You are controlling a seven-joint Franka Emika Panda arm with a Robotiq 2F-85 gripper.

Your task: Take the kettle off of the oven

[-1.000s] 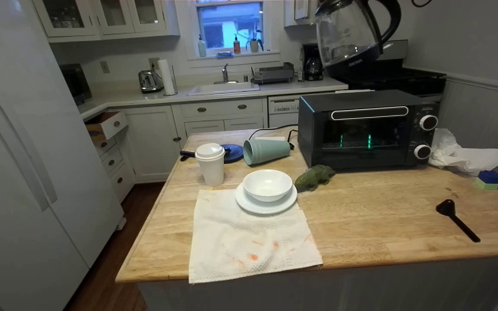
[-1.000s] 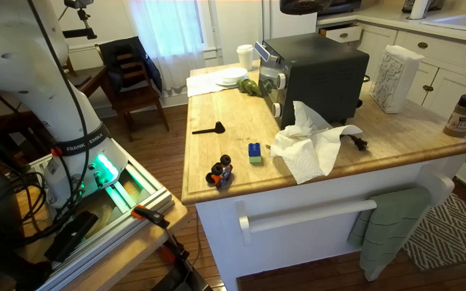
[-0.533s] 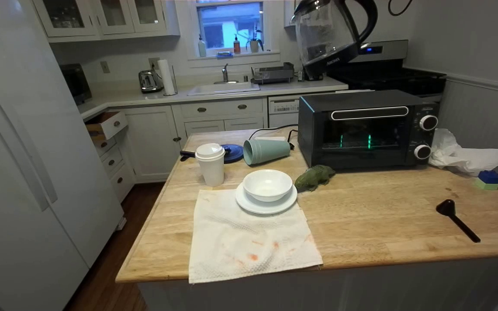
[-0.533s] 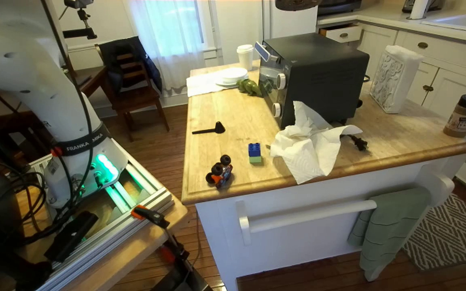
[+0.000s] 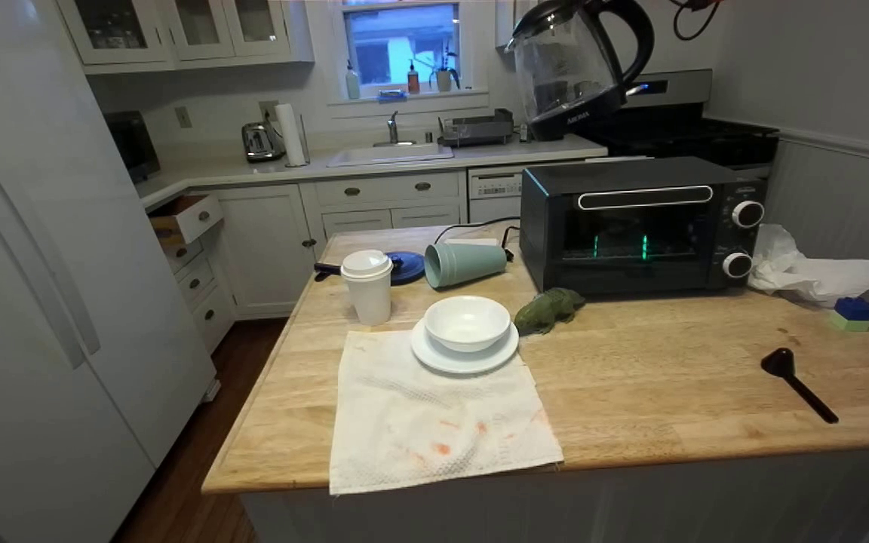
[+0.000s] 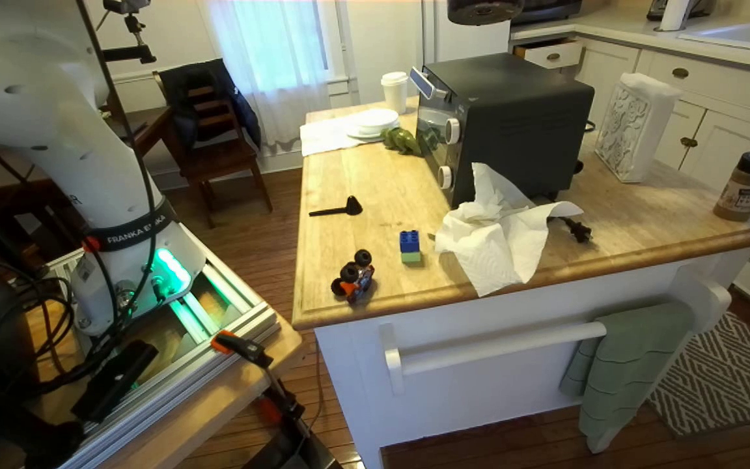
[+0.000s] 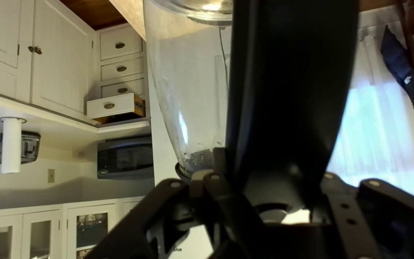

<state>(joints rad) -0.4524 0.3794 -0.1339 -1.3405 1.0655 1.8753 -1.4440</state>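
The clear glass kettle (image 5: 555,68) hangs in the air, tilted, in the upper part of an exterior view, apart from the oven. Only its dark base (image 6: 484,10) shows at the top edge in an exterior view. The black oven (image 5: 631,177) stands on the wooden table; it also shows in an exterior view (image 6: 512,124). In the wrist view my gripper (image 7: 275,172) is shut around the kettle's thick black handle (image 7: 289,79), with the glass body (image 7: 189,82) beside it. My gripper is at the top edge of one exterior view and above the frame in the other. The oven is out of the wrist view.
A white bowl (image 5: 468,320), a green toy lizard (image 5: 550,309), a lidded white cup (image 5: 366,286) and a tipped green cup (image 5: 472,264) lie left of the oven. A crumpled paper towel (image 6: 489,241), black scoop (image 6: 349,207), carved white block (image 6: 635,127) and jar (image 6: 746,185) are also on the table.
The kettle has moved left in an exterior view, mostly in the first half second, then dipped slightly. It stays held and tilted. The arm has turned a little; the oven has not moved.
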